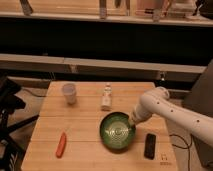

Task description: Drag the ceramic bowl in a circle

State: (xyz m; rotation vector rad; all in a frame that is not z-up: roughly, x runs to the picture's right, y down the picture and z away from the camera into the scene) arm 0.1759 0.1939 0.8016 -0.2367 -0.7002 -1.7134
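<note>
As you scan the wooden table (85, 125) from its left side, an orange carrot-like item (61, 144) lies near the front edge and a white cup (69, 93) stands toward the back. A small white bottle (106, 97) stands just behind the ceramic bowl (116, 133), which sits just right of centre. Bare wood lies open to its left. The gripper (132, 123) meets the bowl's right rim; you cannot tell whether it is clamped or loose. A black flat device (149, 146) lies just beside the bowl's right.

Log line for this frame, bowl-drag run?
claw: at right rim of ceramic bowl | ceramic bowl: upright, near middle of table | black device: right of bowl, apart
</note>
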